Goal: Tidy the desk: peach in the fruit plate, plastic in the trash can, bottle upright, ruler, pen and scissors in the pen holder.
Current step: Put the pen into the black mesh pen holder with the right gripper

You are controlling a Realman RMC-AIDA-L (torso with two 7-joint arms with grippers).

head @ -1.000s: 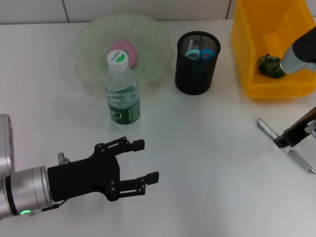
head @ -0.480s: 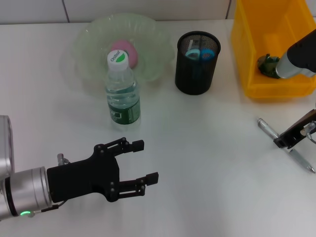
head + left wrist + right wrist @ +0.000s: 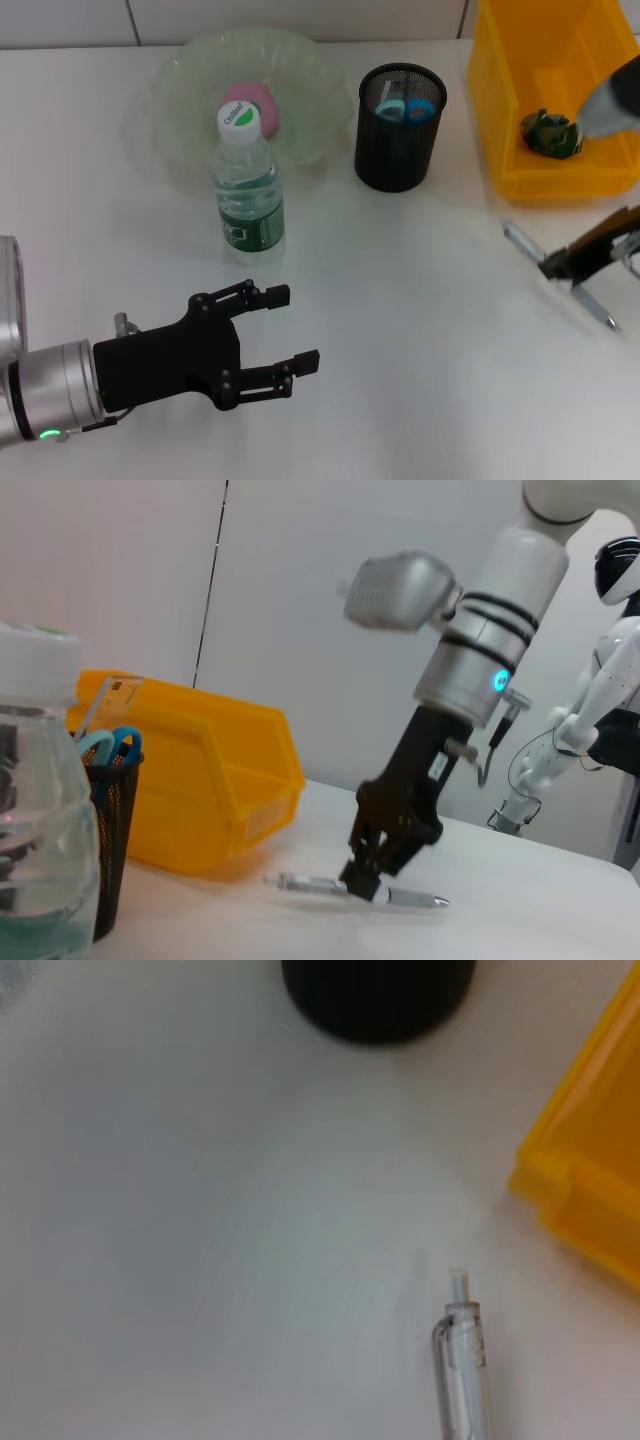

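Right pincer (image 3: 560,264) at the right edge, black fingers clamped on the pen (image 3: 565,279) around its middle. Pen is slim, clear-and-silver plastic; in the left wrist view (image 3: 355,889) it looks about level, at or just above the surface, can't tell if it touches. Its tip (image 3: 459,1282) points toward the near right.

Left pincer (image 3: 270,330) at near left, hovering low, two black skeletal fingers spread wide, nothing between them.

Surface (image 3: 420,350) is plain matte white.

Bin (image 3: 520,120) at far right: glossy yellow plastic, open-front box shape, with a crumpled dark-green plastic wad (image 3: 550,134) inside.

Holder (image 3: 398,140) left of the bin: black wire-mesh cylinder, blue scissor handles (image 3: 405,108) sticking out the top, clear ruler (image 3: 103,702) leaning in it too.

Plate (image 3: 190,90) at far centre-left: translucent pale-green glass, wavy rim. Pink round peach (image 3: 255,100) sits in it.

Bottle (image 3: 247,190) upright just near of the plate: clear ribbed plastic, green label, white cap, partly hiding the peach.
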